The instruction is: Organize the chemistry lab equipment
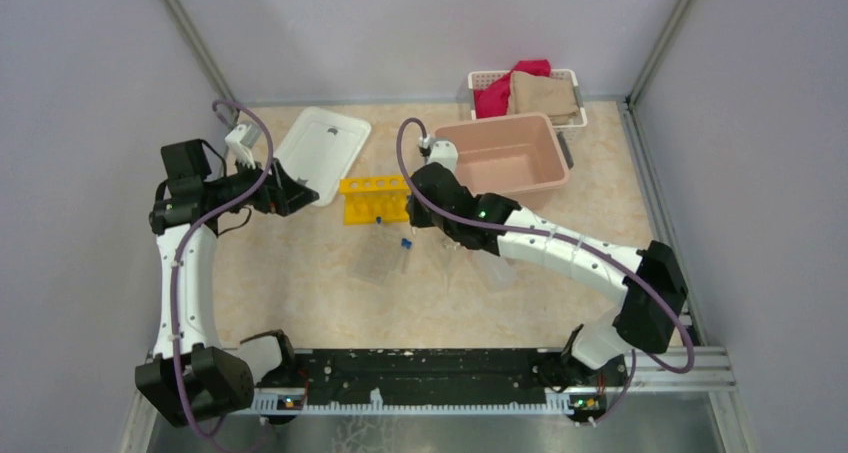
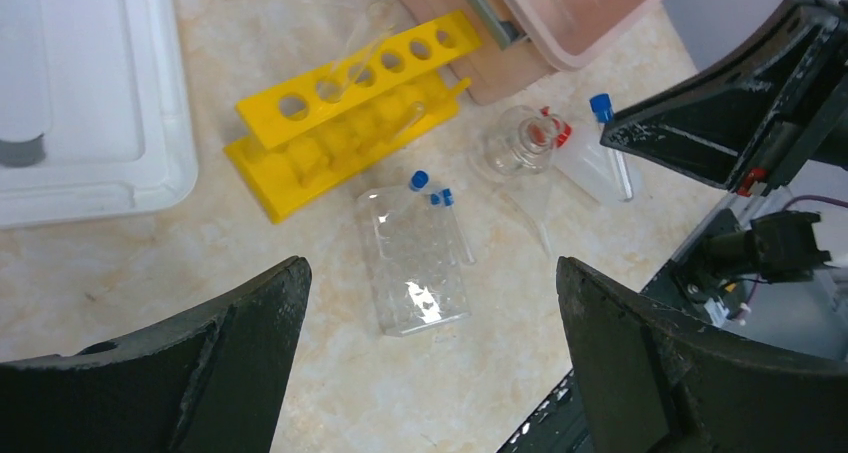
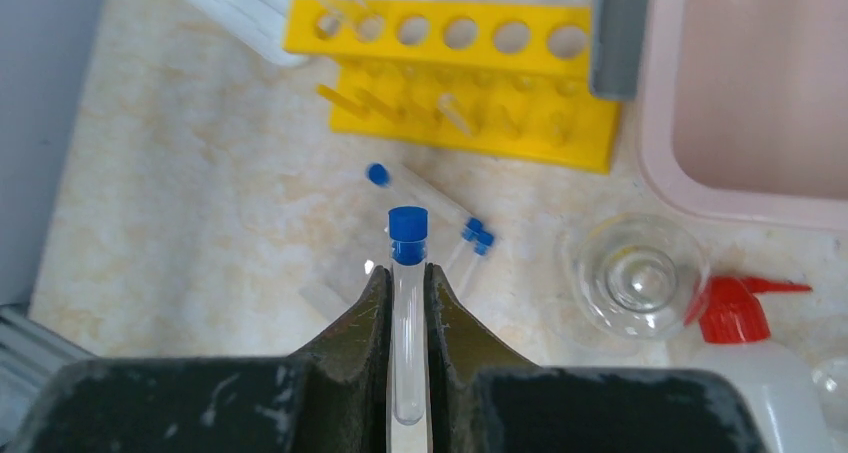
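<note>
My right gripper (image 3: 407, 273) is shut on a clear tube with a blue cap (image 3: 408, 235), held above the table; it also shows in the left wrist view (image 2: 603, 108). The yellow tube rack (image 1: 375, 199) stands mid-table with one tube leaning in it. The clear rack (image 2: 415, 263) lies flat in front of it, with blue-capped tubes (image 2: 443, 198) at its far end. The round flask (image 3: 635, 273), the white squeeze bottle with the red nozzle (image 3: 735, 311) and the funnel (image 2: 530, 208) sit to the right. My left gripper (image 2: 430, 273) is open and empty, high over the left side (image 1: 298, 195).
The pink tub (image 1: 505, 156) stands behind the right arm (image 1: 560, 248). Its white lid (image 1: 320, 151) lies at the back left. The white basket of cloths (image 1: 478, 81) is at the back right. A metal rail (image 1: 430, 373) runs along the near edge.
</note>
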